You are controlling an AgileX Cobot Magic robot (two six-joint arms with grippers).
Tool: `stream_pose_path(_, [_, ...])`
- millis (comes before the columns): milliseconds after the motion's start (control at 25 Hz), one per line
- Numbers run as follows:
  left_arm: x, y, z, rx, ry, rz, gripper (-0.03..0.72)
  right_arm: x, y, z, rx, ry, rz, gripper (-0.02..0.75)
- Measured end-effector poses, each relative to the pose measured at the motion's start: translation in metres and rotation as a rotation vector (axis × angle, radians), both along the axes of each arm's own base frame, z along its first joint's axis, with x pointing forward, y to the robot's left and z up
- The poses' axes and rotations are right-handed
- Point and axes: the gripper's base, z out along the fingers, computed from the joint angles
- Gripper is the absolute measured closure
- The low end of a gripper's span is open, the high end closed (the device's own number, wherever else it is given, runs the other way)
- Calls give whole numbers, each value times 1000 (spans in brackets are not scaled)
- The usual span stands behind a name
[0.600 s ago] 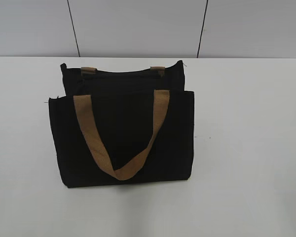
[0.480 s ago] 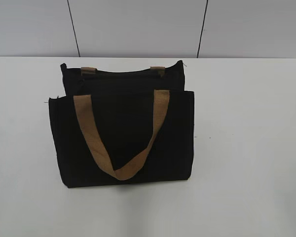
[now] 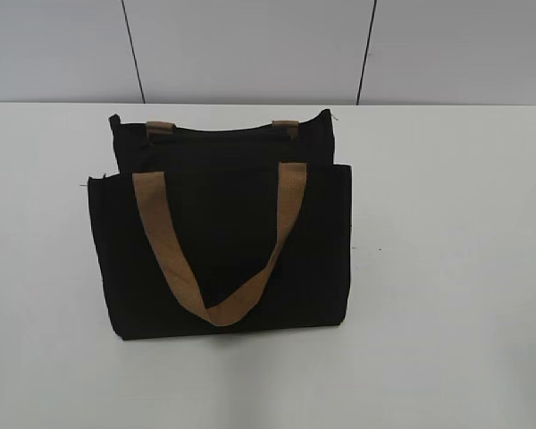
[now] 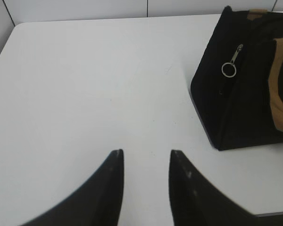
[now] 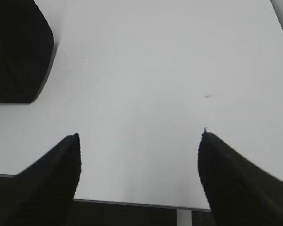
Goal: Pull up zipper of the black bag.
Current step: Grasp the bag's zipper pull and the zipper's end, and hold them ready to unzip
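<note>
A white desk (image 3: 447, 268) fills the view. Behind its far edge stands a pale grey panelled wall (image 3: 250, 49), split by two dark seams (image 3: 132, 49). A small dark mark (image 5: 206, 96) lies toward the desk's right edge.

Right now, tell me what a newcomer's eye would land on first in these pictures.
The black bag dominates, lying mid-table on the white table with a tan handle looped in a V across its front. In the left wrist view, the zipper, a silvery tab with a ring, shows at the bag's near end. The left gripper sits part shut and the right gripper open over bare table, touching nothing.
</note>
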Motion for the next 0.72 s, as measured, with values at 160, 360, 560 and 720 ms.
stream_pose_path(160, [0,0,0,0,0,0,445,0,0,0,0,0,0,150])
stream_pose_path(360, [0,0,0,0,0,0,450,0,0,0,0,0,0,150])
stream_pose_path(560, [0,0,0,-2,0,-1,433,0,0,0,0,0,0,150])
stream_pose_path(720, [1,-1,8,-20,-49,-7,251,0,0,0,0,0,0,150])
